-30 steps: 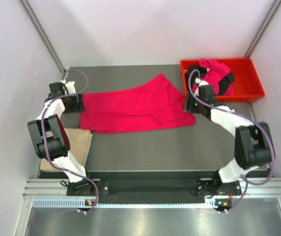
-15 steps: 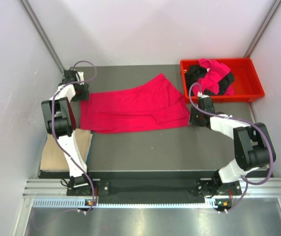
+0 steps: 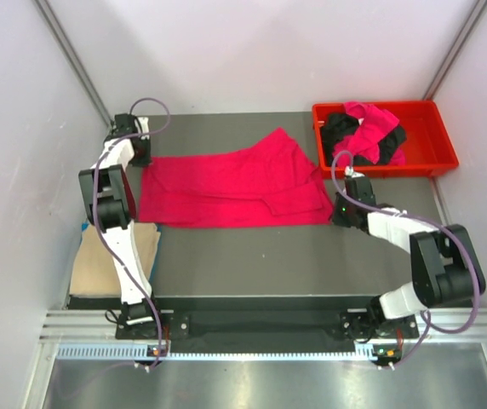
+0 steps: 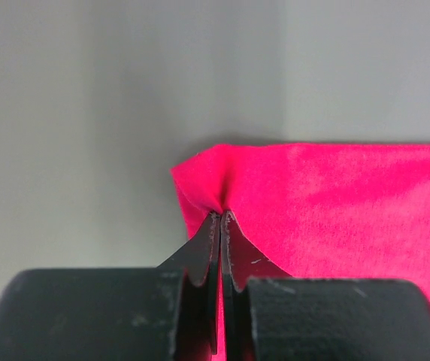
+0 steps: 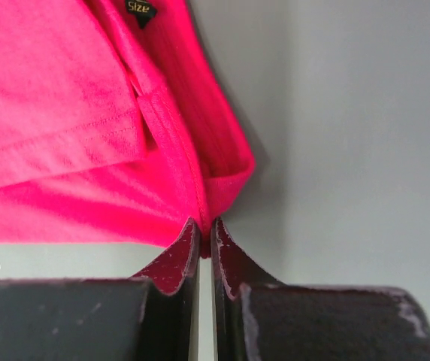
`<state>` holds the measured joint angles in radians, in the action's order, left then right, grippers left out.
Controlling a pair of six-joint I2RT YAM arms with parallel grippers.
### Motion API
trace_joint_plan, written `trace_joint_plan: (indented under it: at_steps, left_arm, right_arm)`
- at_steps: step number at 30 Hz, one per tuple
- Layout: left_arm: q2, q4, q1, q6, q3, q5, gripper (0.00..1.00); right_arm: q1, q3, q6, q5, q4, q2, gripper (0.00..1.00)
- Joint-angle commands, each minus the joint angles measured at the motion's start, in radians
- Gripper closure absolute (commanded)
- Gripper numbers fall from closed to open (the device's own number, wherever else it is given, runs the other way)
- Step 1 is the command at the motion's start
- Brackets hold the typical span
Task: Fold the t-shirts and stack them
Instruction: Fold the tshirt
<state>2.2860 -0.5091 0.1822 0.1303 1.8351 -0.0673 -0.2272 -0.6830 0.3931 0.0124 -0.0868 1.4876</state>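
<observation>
Dark worktop (image 3: 252, 247) | left hand (image 4: 220, 214) has shifted farther out, clamped tight on a pink shirt (image 3: 226, 187) corner | right hand (image 5: 205, 222) has drawn back, pinching the opposite corner | shirt now stretched flat between both hands, likely ready for folding.

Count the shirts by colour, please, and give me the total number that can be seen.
Pink: 2, the spread pink shirt and the crumpled pink shirt in the red tray
Black: 1, the black shirt in that tray
Tan: 1, the folded tan shirt
Blue: 1, the blue shirt under the tan one
Total: 5 in view
</observation>
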Motion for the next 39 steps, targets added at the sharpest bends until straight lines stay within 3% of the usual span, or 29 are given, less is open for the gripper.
trace_joint_plan:
  at_steps: [1,6,11,14,16,18,19,22,27,30,35,39]
  left_arm:
    - [0.093,0.024,-0.024,-0.037,0.114,-0.025,1.00]
    - [0.113,0.144,-0.055,-0.040,0.191,-0.016,1.00]
    - [0.216,0.083,-0.070,-0.054,0.412,-0.022,1.00]
    - [0.242,0.002,-0.070,-0.038,0.504,-0.061,0.63]
    - [0.193,-0.043,-0.064,-0.035,0.495,-0.098,0.52]
    - [0.123,-0.078,-0.050,-0.029,0.431,-0.162,0.48]
    - [0.030,-0.081,-0.035,-0.015,0.330,-0.181,0.43]
    - [-0.162,-0.103,0.003,0.049,0.101,-0.236,0.43]
    - [-0.374,-0.160,0.023,0.261,-0.309,-0.203,0.51]
    - [-0.437,-0.149,0.023,0.339,-0.452,-0.178,0.54]
    - [-0.412,-0.050,0.025,0.322,-0.505,-0.148,0.51]
    - [-0.346,-0.060,0.026,0.292,-0.468,-0.161,0.51]
  right_arm:
    - [-0.011,0.057,0.033,0.000,-0.056,-0.105,1.00]
    - [-0.018,0.194,0.108,0.044,-0.001,-0.269,1.00]
    - [-0.027,0.240,0.190,0.023,0.067,-0.294,1.00]
    - [-0.026,0.237,0.194,0.006,0.062,-0.279,1.00]
    - [-0.029,0.238,0.196,0.006,0.065,-0.277,1.00]
    - [-0.029,0.244,0.197,0.009,0.078,-0.282,1.00]
    - [-0.029,0.247,0.194,0.006,0.079,-0.283,1.00]
    - [-0.032,0.246,0.175,0.004,0.078,-0.282,1.00]
    - [-0.032,0.241,0.152,0.009,0.073,-0.302,1.00]
    - [-0.034,0.237,0.135,0.006,0.070,-0.316,1.00]
    - [-0.032,0.241,0.124,0.004,0.076,-0.313,1.00]
    - [-0.032,0.249,0.125,0.008,0.079,-0.313,1.00]
